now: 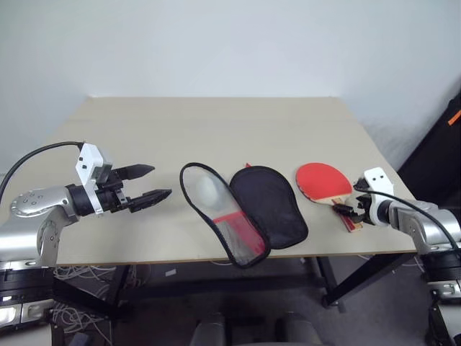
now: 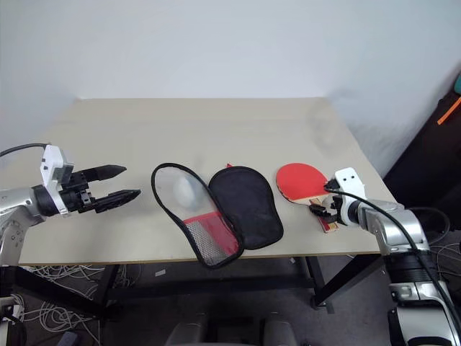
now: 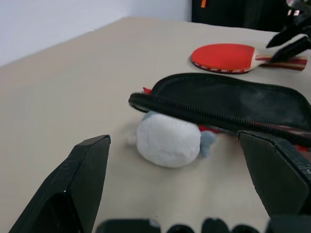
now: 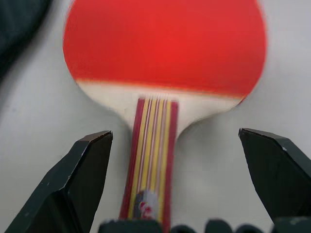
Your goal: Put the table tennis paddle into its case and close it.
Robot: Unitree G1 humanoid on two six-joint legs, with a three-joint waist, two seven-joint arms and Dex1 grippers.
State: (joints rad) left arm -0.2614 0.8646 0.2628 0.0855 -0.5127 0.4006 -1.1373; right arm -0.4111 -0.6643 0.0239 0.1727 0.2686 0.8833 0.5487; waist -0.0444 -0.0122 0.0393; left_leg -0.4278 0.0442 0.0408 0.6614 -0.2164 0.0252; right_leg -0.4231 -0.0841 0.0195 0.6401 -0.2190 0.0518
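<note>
paddle (image 1: pixel 324 180) flat on table (image 1: pixel 216 122), r claw (image 4: pixel 170 189) released astride handle, l claw (image 1: pixel 148 184) released, case (image 1: pixel 245 213) unzipped

I see a pale beige table (image 1: pixel 216 130) with black legs against a plain white wall (image 1: pixel 216 43). Beneath it, a grey floor (image 1: pixel 238 303) with tangled white cables (image 1: pixel 79 277).

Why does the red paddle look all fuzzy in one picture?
In the right wrist view the paddle is very close to the camera, so it blurs, handle stripes smeared. In the left eye view it looks sharper; the table is evenly lit, with no glare and soft shadows.
</note>
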